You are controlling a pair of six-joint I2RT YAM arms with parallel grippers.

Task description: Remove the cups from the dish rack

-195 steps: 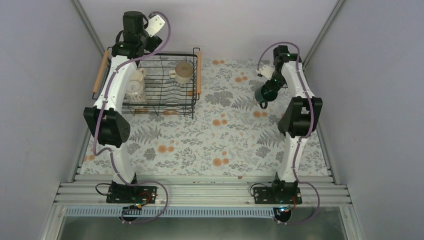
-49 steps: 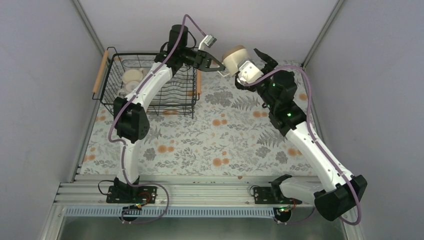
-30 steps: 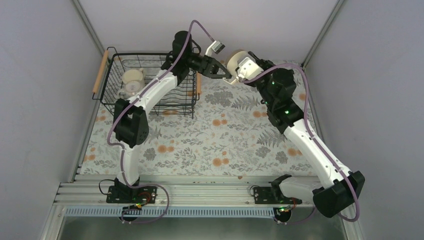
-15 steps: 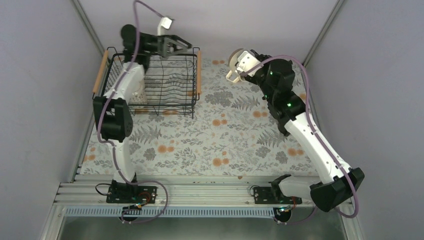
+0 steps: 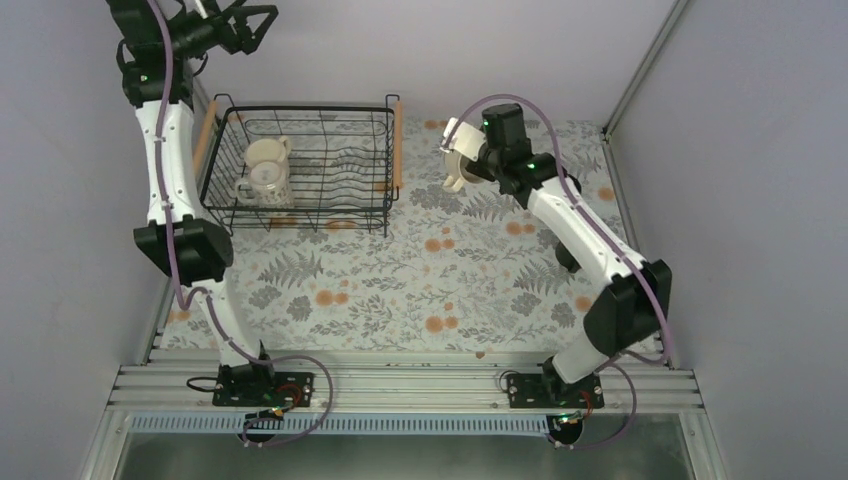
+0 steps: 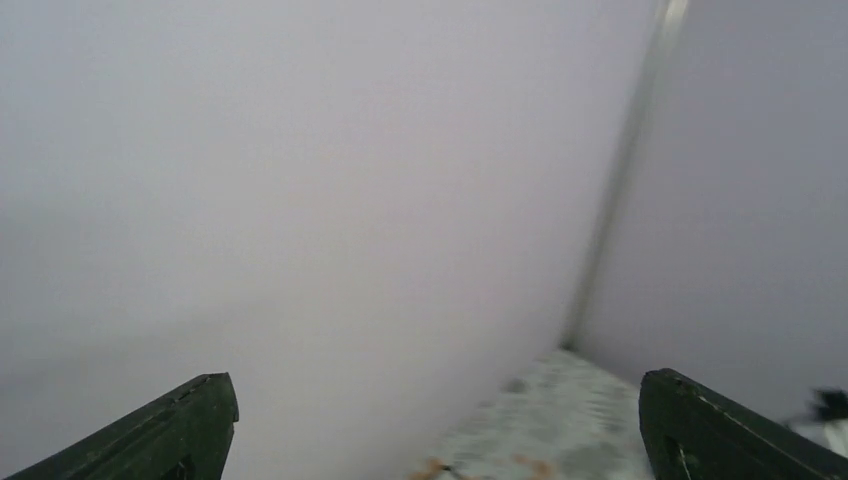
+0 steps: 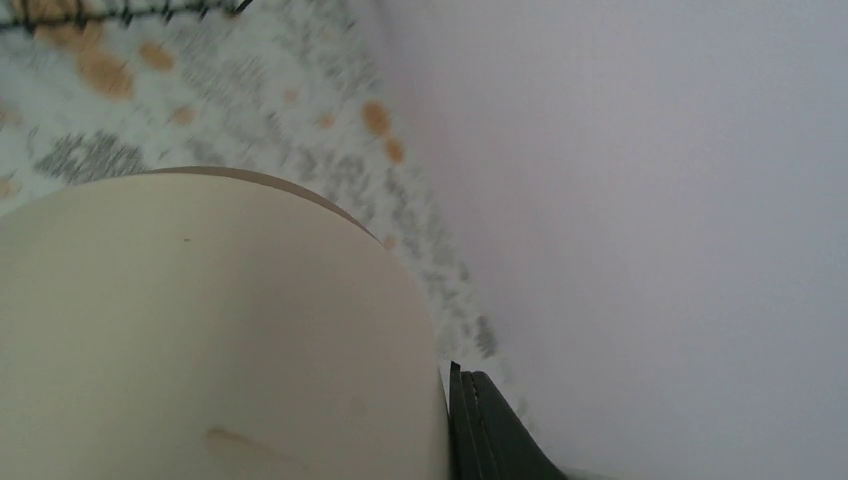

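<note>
Beige mug (image 7: 200,340), clamped in the right gripper (image 5: 458,162) above the floral mat (image 5: 400,290) right of the dish rack (image 5: 397,150), wants lowering upright till its base sits flat before release; the left gripper (image 5: 240,18) hangs spread and empty beyond the rack's far corner.

1. From above, we see soft, even, fairly bright light with no glare. The dish rack (image 5: 335,185) and the arms cast only faint, short shadows on the floral tablecloth (image 5: 400,290), and detail stays crisp.
2. In the left wrist view, we see a hazy, low-contrast picture: a pale wall, a smeared patch of cloth, and the left gripper's (image 6: 437,380) dark fingers (image 6: 170,430), soft-edged in the lower corners.
3. In the right wrist view, we see the beige mug (image 7: 200,340) evenly lit but too close to focus. The cloth pattern behind it is streaked by blur.
</note>
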